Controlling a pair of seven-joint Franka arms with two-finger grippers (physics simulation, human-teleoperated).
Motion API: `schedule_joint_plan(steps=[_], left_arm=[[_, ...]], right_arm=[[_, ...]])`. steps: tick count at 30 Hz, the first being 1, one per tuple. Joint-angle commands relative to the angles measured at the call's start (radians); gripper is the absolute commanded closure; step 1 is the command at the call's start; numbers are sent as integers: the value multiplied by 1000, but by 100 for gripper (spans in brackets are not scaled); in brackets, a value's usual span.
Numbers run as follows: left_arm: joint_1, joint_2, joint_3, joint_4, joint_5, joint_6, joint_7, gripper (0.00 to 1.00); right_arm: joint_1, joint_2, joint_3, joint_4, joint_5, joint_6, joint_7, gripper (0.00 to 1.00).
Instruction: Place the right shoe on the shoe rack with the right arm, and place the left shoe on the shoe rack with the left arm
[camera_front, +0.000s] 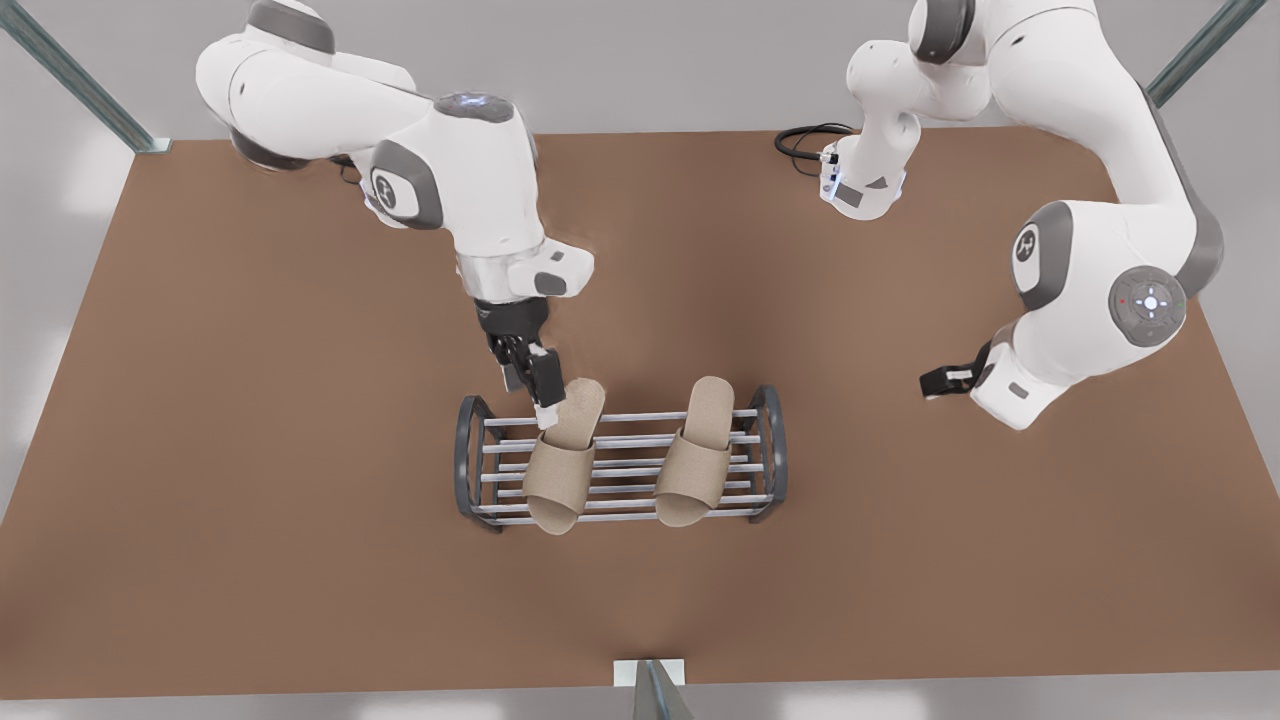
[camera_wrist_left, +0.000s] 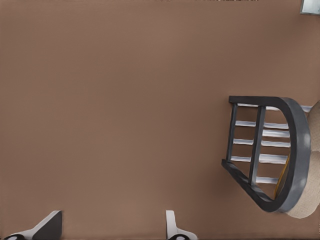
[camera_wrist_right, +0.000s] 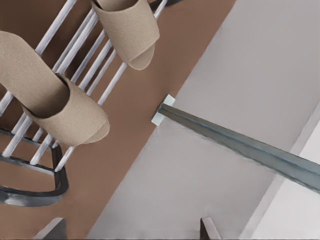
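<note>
Both slippers (camera_front: 562, 455) (camera_front: 694, 450) lie across the rack (camera_front: 620, 458), toes toward the table's (camera_front: 250, 450) near edge. The right gripper (camera_front: 540, 392), jaws apart, is at one heel. The left gripper (camera_front: 935, 380) waits, jaws apart, on the left side of the table.

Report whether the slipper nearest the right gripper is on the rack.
On: the slipper lies across the shoe rack; the right gripper is open, raised clear of it; the left gripper waits open aside.

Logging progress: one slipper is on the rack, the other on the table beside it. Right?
No. The other slipper is on the rack too, beside the first slipper; see the front view. Right claw is at one heel; left claw waits aside.
</note>
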Motion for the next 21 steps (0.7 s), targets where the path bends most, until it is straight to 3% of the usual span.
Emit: schedule_joint_plan(steps=[1,2,3,5,7,8,9,13,21], left_arm=[[43,-45,-59,-11,40,-19,130,0],[49,-76,-86,-27,73,-35,130,0],[57,-91,-99,-38,74,-35,135,0],[57,-122,-103,-73,74,-33,138,0],[57,-117,-103,-78,74,-31,138,0],[57,-116,-103,-78,74,-31,138,0],[57,-114,-103,-78,74,-33,136,0],[57,-111,-105,-78,74,-33,135,0],[57,-111,-106,-77,74,-35,132,0]], right_arm=[[241,-188,-656,7,836,-151,330,0],[361,-262,-986,-139,1023,-151,332,0],[334,-320,-1006,-269,984,-139,335,0],[271,-424,-1005,-608,645,126,335,0],[240,-446,-1003,-590,648,145,339,0],[191,-441,-1002,-492,815,12,472,0],[166,-438,-1002,-472,855,-81,757,0],[79,-455,-994,-470,919,-231,1169,0],[73,-404,-992,-403,922,-242,1207,0]])
